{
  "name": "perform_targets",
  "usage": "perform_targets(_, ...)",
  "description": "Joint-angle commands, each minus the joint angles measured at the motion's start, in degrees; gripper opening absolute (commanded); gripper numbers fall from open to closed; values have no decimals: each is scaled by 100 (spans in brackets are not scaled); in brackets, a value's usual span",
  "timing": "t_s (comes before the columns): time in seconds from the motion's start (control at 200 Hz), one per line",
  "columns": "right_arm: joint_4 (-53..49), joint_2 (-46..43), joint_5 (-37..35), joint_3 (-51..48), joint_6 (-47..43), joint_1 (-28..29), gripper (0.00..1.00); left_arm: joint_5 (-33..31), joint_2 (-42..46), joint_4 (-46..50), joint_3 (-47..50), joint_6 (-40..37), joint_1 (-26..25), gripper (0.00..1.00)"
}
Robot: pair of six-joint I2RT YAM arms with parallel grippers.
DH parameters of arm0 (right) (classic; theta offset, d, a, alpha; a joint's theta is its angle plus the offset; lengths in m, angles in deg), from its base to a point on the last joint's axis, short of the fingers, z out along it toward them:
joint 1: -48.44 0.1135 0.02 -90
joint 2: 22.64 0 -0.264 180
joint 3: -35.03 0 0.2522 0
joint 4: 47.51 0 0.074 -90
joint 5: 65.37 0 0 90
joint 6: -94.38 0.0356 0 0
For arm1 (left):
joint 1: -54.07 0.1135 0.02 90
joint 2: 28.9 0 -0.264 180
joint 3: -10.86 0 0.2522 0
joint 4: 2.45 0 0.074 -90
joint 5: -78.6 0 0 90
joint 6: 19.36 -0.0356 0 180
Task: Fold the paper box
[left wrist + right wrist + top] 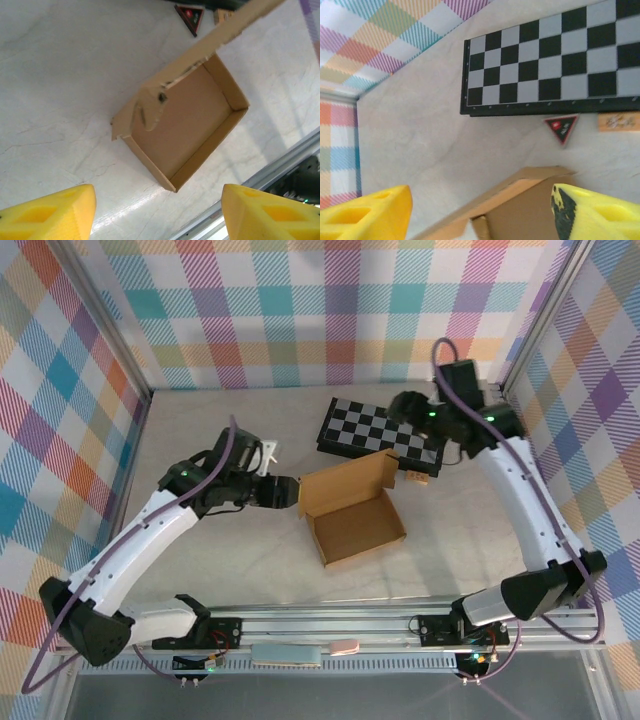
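The paper box (358, 525) is a brown cardboard tray lying open in the middle of the table, its lid (348, 480) standing up along the far side. In the left wrist view the paper box (190, 120) lies ahead of my left gripper (157, 215), whose yellow fingers (55, 212) stand wide apart with nothing between them. From above, the left gripper (288, 493) sits just left of the box. My right gripper (412, 410) hovers over the checkered board, behind the lid. It is open, and the lid's edge (520, 192) shows below between its fingers (370, 215), untouched.
A black-and-grey checkered board (380, 435) lies behind the box. A red-and-black triangular piece (561, 127) and a small wooden piece (619, 121) lie between board and box. A metal rail (330, 625) runs along the near edge, and plaid walls enclose the table.
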Motion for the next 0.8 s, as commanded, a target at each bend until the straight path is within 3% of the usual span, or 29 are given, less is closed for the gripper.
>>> perform_targets(0.0,-491,150,1468,-36,-2584,-269,68,-580,-327,335,-208,-266,-353,66)
perform_targets(0.2,-679,221,549,-770,-2896,-269,64,-1504,-823,176,-310,55,-742,65)
perform_targets(0.475,5,462,550,-1463,-3513,-260,63,-2096,-1172,-90,-187,559,-896,57)
perform_targets(0.795,468,968,638,-1649,-3783,-123,50,-2133,-1540,-344,-260,875,-901,41)
